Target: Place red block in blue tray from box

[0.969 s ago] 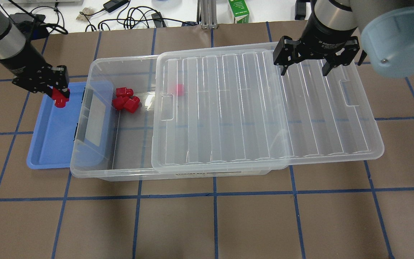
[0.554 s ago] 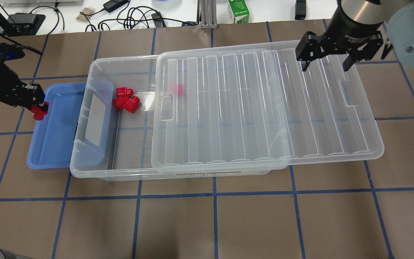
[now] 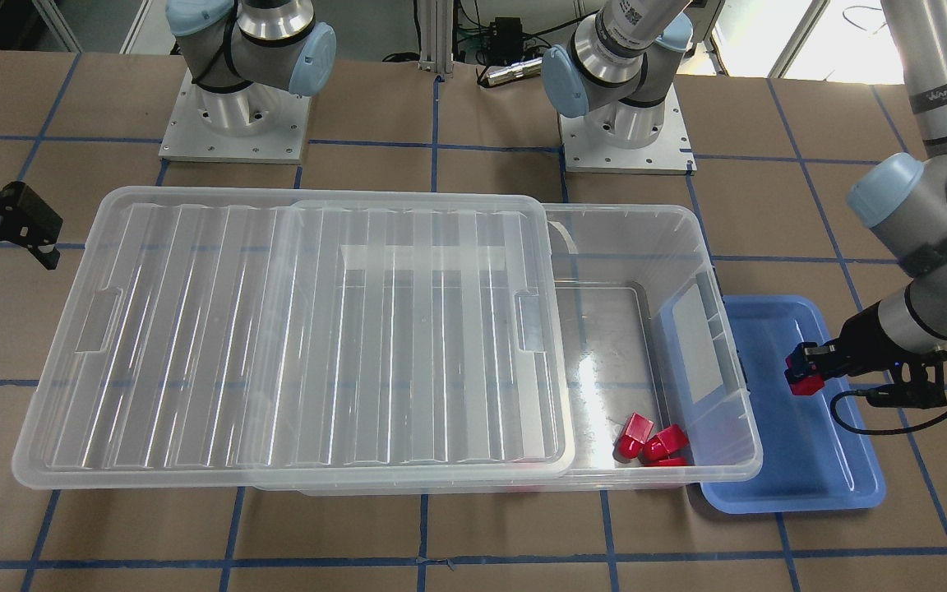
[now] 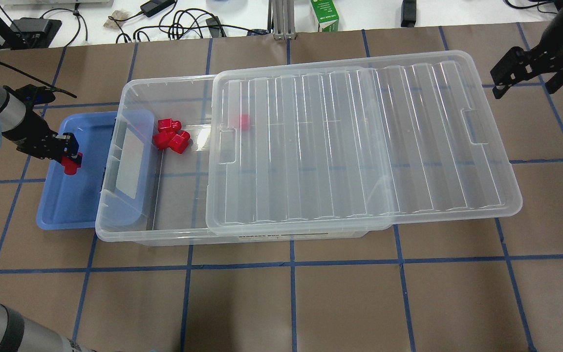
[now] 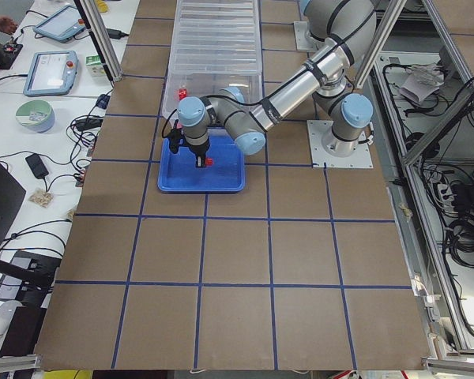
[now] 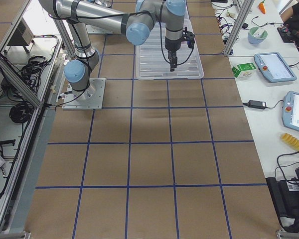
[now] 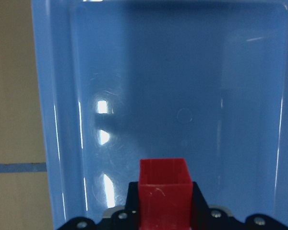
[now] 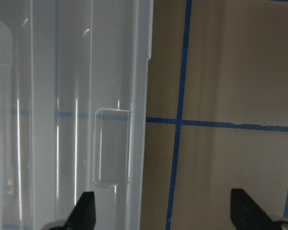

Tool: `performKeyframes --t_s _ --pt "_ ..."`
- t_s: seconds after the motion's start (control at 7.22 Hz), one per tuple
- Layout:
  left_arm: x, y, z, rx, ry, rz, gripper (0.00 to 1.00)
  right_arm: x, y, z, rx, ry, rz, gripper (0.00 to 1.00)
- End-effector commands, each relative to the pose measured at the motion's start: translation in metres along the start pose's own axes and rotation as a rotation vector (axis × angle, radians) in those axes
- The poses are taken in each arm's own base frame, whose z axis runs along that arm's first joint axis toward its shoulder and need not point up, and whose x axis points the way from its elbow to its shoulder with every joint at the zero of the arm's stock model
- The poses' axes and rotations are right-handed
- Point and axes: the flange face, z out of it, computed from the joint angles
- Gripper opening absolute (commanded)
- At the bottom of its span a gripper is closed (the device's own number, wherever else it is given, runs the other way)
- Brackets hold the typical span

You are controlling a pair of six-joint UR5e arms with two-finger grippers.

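Note:
My left gripper (image 4: 68,155) is shut on the red block (image 4: 72,164) and holds it just above the floor of the blue tray (image 4: 66,208). The front-facing view shows the block (image 3: 802,383) over the tray (image 3: 819,469). In the left wrist view the block (image 7: 164,187) sits between the fingers, stub hidden, above the tray's floor (image 7: 182,72). The box (image 4: 115,230) stands right of the tray, its lid (image 4: 359,146) slid to the right. My right gripper (image 4: 526,89) is open and empty beyond the lid's far right corner.
Three red blocks (image 4: 171,137) lie bunched in the box's open left end. Another red block (image 4: 244,122) shows through the lid. The box's left end overhangs the tray's right side. A green carton (image 4: 324,14) and cables lie past the table's back edge.
My left gripper carried the red block out to the tray's left rim, then back over the tray's floor. My right gripper moved right, off the lid.

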Motion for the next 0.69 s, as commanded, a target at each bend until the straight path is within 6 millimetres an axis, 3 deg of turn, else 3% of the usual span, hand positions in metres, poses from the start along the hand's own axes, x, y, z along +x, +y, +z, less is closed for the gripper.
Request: performKeyframes --t_s 0.0,0.14,0.28,0.42,0.55 --pt "-0.004 -0.001 0.018 -0.006 -0.004 -0.015 0.57 0.032 -0.017 0.038 -0.045 0.017 -0.007 1.00" --pt "0.000 0.001 0.018 -0.003 0.006 -0.012 0.93 0.047 -0.020 0.054 -0.072 0.049 0.007 0.98" --pt "0.000 -0.001 -0.002 0.009 -0.022 -0.010 1.00 0.059 -0.012 0.067 -0.105 0.035 0.036 1.00" --pt "0.006 0.001 -0.026 -0.013 -0.012 -0.021 1.00 0.055 -0.004 0.082 -0.124 0.024 0.040 1.00" --pt "0.019 0.003 -0.085 -0.030 -0.003 -0.021 1.00 0.056 -0.004 0.089 -0.121 0.022 0.043 1.00"
